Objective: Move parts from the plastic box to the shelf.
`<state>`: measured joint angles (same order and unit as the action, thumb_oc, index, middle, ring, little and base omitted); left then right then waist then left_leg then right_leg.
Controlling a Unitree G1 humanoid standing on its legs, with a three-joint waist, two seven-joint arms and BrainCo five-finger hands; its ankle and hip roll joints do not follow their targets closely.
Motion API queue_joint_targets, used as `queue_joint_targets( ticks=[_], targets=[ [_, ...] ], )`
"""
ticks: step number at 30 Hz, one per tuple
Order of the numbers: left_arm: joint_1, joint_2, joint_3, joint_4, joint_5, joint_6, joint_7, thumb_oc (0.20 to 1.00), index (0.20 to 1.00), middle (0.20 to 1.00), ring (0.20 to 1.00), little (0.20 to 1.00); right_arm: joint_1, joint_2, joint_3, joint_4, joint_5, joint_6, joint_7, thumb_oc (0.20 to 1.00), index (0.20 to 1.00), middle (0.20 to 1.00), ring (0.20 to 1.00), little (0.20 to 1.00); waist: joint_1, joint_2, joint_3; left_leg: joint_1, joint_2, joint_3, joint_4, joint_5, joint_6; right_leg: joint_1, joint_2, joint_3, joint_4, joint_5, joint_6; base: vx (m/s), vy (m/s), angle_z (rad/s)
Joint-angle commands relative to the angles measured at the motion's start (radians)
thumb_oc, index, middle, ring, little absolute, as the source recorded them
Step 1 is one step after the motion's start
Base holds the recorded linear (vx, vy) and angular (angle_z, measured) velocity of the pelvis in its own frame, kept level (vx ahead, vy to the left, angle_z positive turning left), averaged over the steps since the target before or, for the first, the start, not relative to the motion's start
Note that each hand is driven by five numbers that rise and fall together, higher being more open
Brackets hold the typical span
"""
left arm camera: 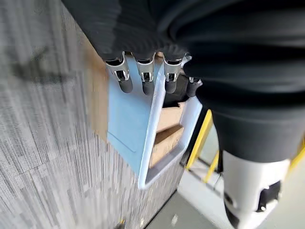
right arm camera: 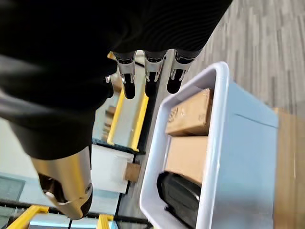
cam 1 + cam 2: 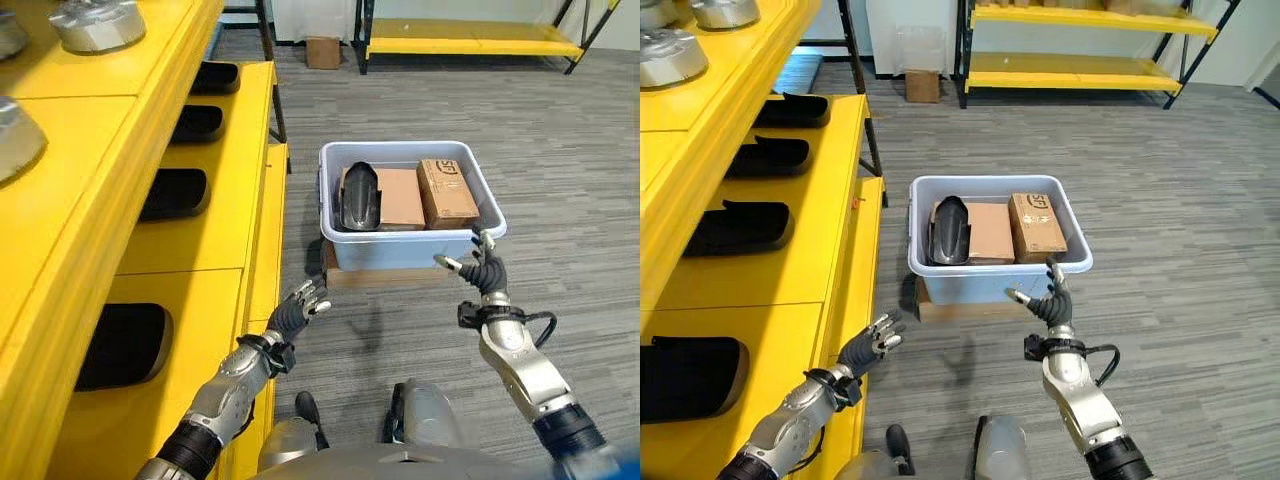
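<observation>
Facing the yellow shelf (image 3: 120,200) at our left, we see the plastic box (image 3: 410,248) ahead on a cardboard box; the black part (image 3: 358,196) lies lengthwise away from us. Right hand (image 3: 483,268), fingers apart, is nearest; left hand (image 3: 298,307) open too.

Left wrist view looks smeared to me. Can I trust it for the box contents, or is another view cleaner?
Left wrist view: plastic box and floor are blurred. Right wrist view: cardboard boxes and black part read crisply. Left eye view: even light, soft shadow under the box, both hands sharp.
</observation>
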<state>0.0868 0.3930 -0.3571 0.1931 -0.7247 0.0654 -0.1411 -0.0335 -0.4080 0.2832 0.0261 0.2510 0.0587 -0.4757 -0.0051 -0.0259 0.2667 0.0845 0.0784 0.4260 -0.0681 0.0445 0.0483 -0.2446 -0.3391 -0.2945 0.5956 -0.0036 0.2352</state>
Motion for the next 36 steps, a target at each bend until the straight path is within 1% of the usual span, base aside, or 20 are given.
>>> queue_joint_targets(
  ticks=[1,2,4,5,6,9,13,14,16,17,19,20,24,27,30,31,32,33,34,36],
  targets=[
    [-0.012,0.016,0.003,-0.071,-0.028,-0.016,0.047,1.000,1.000,1.000,1.000,1.000,-0.024,-0.002,-0.007,-0.003,-0.032,-0.073,-0.004,1.000,1.000,1.000,1.000,1.000,0.001,-0.034,-0.021,0.078,-0.012,-0.088,0.043,-0.141,-0.033,0.085,0.022,-0.004,-0.370,0.211,-0.018,0.25,-0.589,-0.33],
    [-0.013,0.017,0.001,-0.067,-0.028,-0.020,0.053,1.000,1.000,1.000,1.000,1.000,-0.022,0.006,0.001,-0.002,-0.035,-0.080,-0.006,1.000,1.000,1.000,1.000,1.000,-0.002,-0.048,-0.013,0.082,-0.011,-0.098,0.052,-0.161,-0.037,0.078,0.005,0.032,-0.454,0.269,-0.001,0.21,-0.450,-0.12],
    [0.006,0.020,0.000,-0.076,-0.020,-0.029,0.058,1.000,1.000,1.000,1.000,1.000,-0.012,0.022,0.002,-0.010,-0.052,-0.085,0.000,1.000,1.000,1.000,1.000,1.000,-0.001,-0.047,0.003,0.102,0.012,-0.098,0.059,-0.182,-0.044,0.035,-0.025,0.073,-0.451,0.328,0.019,0.20,-0.371,0.09],
    [0.023,0.022,0.005,-0.072,-0.016,-0.041,0.056,1.000,1.000,1.000,1.000,1.000,-0.009,0.015,0.003,-0.017,-0.052,-0.085,0.020,1.000,1.000,1.000,1.000,1.000,0.004,-0.042,0.002,0.099,0.039,-0.069,0.066,-0.166,-0.058,0.067,-0.012,0.036,-0.463,0.254,0.011,0.20,-0.302,0.14],
    [0.028,0.020,0.004,-0.068,-0.015,-0.040,0.050,1.000,1.000,1.000,1.000,1.000,-0.009,0.008,0.007,-0.012,-0.052,-0.083,0.023,1.000,1.000,1.000,1.000,1.000,0.008,-0.040,0.001,0.095,0.056,-0.063,0.076,-0.155,-0.070,0.097,0.002,0.004,-0.500,0.225,0.006,0.23,-0.278,0.21],
    [0.068,0.005,0.009,-0.070,-0.026,-0.033,0.046,1.000,1.000,1.000,1.000,1.000,-0.015,-0.019,0.011,-0.002,-0.058,-0.057,0.041,1.000,1.000,1.000,1.000,1.000,0.029,-0.036,-0.010,0.082,0.080,-0.040,0.111,-0.129,-0.098,0.180,0.044,-0.066,-0.528,0.155,-0.022,0.25,-0.239,0.07],
    [0.091,-0.009,0.010,-0.072,-0.032,-0.037,0.034,1.000,1.000,1.000,1.000,1.000,-0.012,-0.057,0.015,-0.002,-0.065,-0.046,0.029,1.000,1.000,1.000,1.000,1.000,0.032,-0.032,-0.021,0.059,0.131,-0.017,0.144,-0.114,-0.115,0.204,0.064,-0.109,-0.489,0.081,-0.064,0.17,-0.137,-0.03],
    [0.094,-0.013,0.012,-0.061,-0.043,-0.047,0.031,1.000,1.000,1.000,1.000,1.000,-0.018,-0.070,0.012,0.021,-0.067,-0.057,0.023,1.000,1.000,1.000,1.000,1.000,0.032,-0.026,-0.021,0.061,0.157,-0.020,0.162,-0.125,-0.126,0.213,0.073,-0.114,-0.456,0.038,-0.072,0.23,-0.152,-0.04],
    [0.094,-0.015,0.021,-0.045,-0.069,-0.053,0.038,1.000,1.000,1.000,1.000,1.000,-0.020,-0.091,0.005,0.025,-0.118,-0.065,0.028,1.000,1.000,1.000,1.000,1.000,0.027,-0.025,-0.016,0.053,0.194,-0.008,0.192,-0.121,-0.136,0.200,0.078,-0.125,-0.402,0.002,-0.095,0.17,-0.154,-0.01],
    [0.092,-0.017,0.022,-0.043,-0.073,-0.055,0.039,1.000,1.000,1.000,1.000,1.000,-0.019,-0.094,0.004,0.024,-0.120,-0.067,0.027,1.000,1.000,1.000,1.000,1.000,0.026,-0.025,-0.016,0.051,0.200,-0.007,0.196,-0.121,-0.138,0.198,0.079,-0.125,-0.396,-0.002,-0.098,0.13,-0.193,0.07],
    [0.090,-0.022,0.029,-0.022,-0.057,-0.069,0.036,1.000,1.000,1.000,1.000,1.000,-0.008,-0.127,-0.015,0.030,-0.161,-0.096,0.001,1.000,1.000,1.000,1.000,1.000,0.015,-0.026,-0.011,0.035,0.242,-0.007,0.235,-0.098,-0.155,0.198,0.108,-0.116,-0.365,-0.041,-0.127,0.20,-0.299,0.17],
    [0.088,-0.020,0.031,-0.019,-0.049,-0.068,0.033,1.000,1.000,1.000,1.000,1.000,-0.003,-0.144,-0.030,0.037,-0.179,-0.123,-0.022,1.000,1.000,1.000,1.000,1.000,0.008,-0.024,-0.010,0.028,0.262,-0.011,0.250,-0.070,-0.167,0.202,0.128,-0.108,-0.354,-0.061,-0.138,0.20,-0.334,0.14],
    [0.073,-0.017,0.038,-0.018,-0.038,-0.062,0.033,1.000,1.000,1.000,1.000,1.000,0.010,-0.157,-0.067,0.052,-0.174,-0.151,-0.079,1.000,1.000,1.000,1.000,1.000,-0.020,-0.014,-0.011,0.021,0.304,0.030,0.309,-0.012,-0.188,0.216,0.163,-0.109,-0.326,-0.111,-0.171,0.16,-0.282,0.07],
    [0.054,-0.024,0.041,-0.030,-0.056,-0.043,0.054,1.000,1.000,1.000,1.000,1.000,0.031,-0.150,-0.080,0.049,-0.187,-0.172,-0.052,1.000,1.000,1.000,1.000,1.000,-0.040,-0.015,-0.011,0.004,0.326,0.046,0.439,0.023,-0.201,0.243,0.200,-0.099,-0.330,-0.144,-0.205,0.18,-0.307,0.04],
    [0.042,-0.037,0.053,-0.025,-0.123,-0.007,0.052,1.000,1.000,1.000,1.000,1.000,0.046,-0.146,-0.077,0.044,-0.175,-0.190,-0.025,1.000,1.000,1.000,1.000,1.000,-0.055,-0.025,-0.019,-0.014,0.361,0.081,0.542,0.046,-0.211,0.277,0.223,-0.103,-0.366,-0.155,-0.224,0.16,-0.182,-0.25],
    [0.036,-0.037,0.048,-0.023,-0.092,-0.001,0.047,1.000,1.000,1.000,1.000,1.000,0.050,-0.144,-0.069,0.037,-0.169,-0.198,-0.014,1.000,1.000,1.000,1.000,1.000,-0.039,-0.023,-0.015,-0.076,0.280,0.003,0.531,0.011,-0.181,0.289,0.239,-0.070,-0.376,-0.149,-0.215,0.22,-0.049,0.01],
    [0.038,-0.036,0.048,-0.030,-0.094,0.002,0.050,1.000,1.000,1.000,1.000,1.000,0.049,-0.144,-0.066,0.039,-0.161,-0.197,0.000,1.000,1.000,1.000,1.000,1.000,-0.028,-0.020,-0.009,-0.092,0.238,-0.027,0.490,-0.004,-0.169,0.298,0.246,-0.051,-0.380,-0.147,-0.207,0.23,0.113,0.20],
    [0.039,-0.038,0.044,-0.041,-0.097,0.000,0.060,1.000,1.000,1.000,1.000,1.000,0.050,-0.146,-0.060,0.036,-0.157,-0.194,0.004,1.000,1.000,1.000,1.000,1.000,-0.019,-0.012,-0.002,-0.107,0.221,-0.029,0.398,0.019,-0.174,0.319,0.252,-0.043,-0.393,-0.150,-0.201,0.18,0.197,-0.19],
    [0.037,-0.039,0.040,-0.043,-0.092,-0.003,0.066,1.000,1.000,1.000,1.000,1.000,0.055,-0.148,-0.055,0.027,-0.155,-0.184,0.004,1.000,1.000,1.000,1.000,1.000,-0.020,-0.004,0.000,-0.124,0.235,-0.011,0.340,0.053,-0.183,0.332,0.256,-0.049,-0.404,-0.152,-0.201,0.19,0.248,-0.38],
    [0.036,-0.044,0.023,-0.029,-0.080,-0.008,0.064,1.000,1.000,1.000,1.000,1.000,0.085,-0.156,-0.045,0.017,-0.155,-0.176,-0.009,1.000,1.000,1.000,1.000,1.000,-0.028,0.014,0.001,-0.138,0.263,0.021,0.171,0.162,-0.223,0.367,0.243,-0.061,-0.423,-0.160,-0.183,0.24,0.340,-0.34]
  ],
)
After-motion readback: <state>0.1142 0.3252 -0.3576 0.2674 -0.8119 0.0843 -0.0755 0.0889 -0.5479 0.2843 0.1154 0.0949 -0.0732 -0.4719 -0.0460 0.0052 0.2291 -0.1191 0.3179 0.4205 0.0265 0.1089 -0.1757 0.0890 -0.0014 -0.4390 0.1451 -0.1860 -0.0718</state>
